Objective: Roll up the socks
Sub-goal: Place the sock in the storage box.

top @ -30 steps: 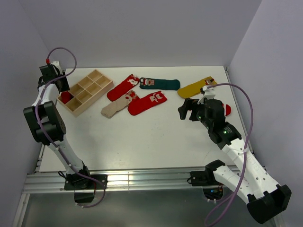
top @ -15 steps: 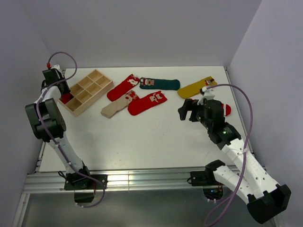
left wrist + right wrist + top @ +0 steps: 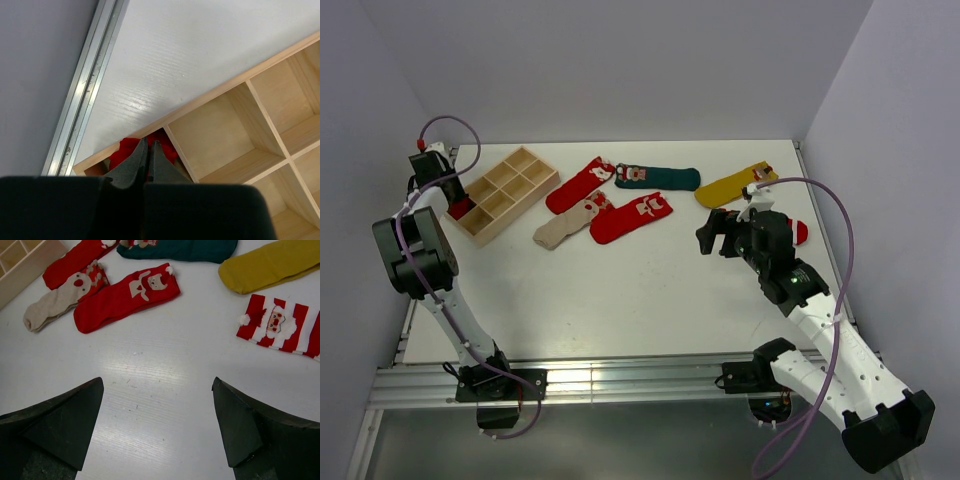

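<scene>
Left end effector (image 3: 148, 150) shut on the red sock (image 3: 127, 150) in a corner cell of the tray (image 3: 220, 90); right end effector (image 3: 157, 425) wide, other socks (image 3: 630, 218) flat on the bench (image 3: 620, 300) — best gripped at the toe, rolled tightly.

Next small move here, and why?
Probably shift the right gripper toward the striped sock and lower onto it. Its jaws stand open and hold nothing, and that sock lies flat and unrolled, the nearest one. The left gripper is shut on the red sock in the tray's corner compartment.
</scene>
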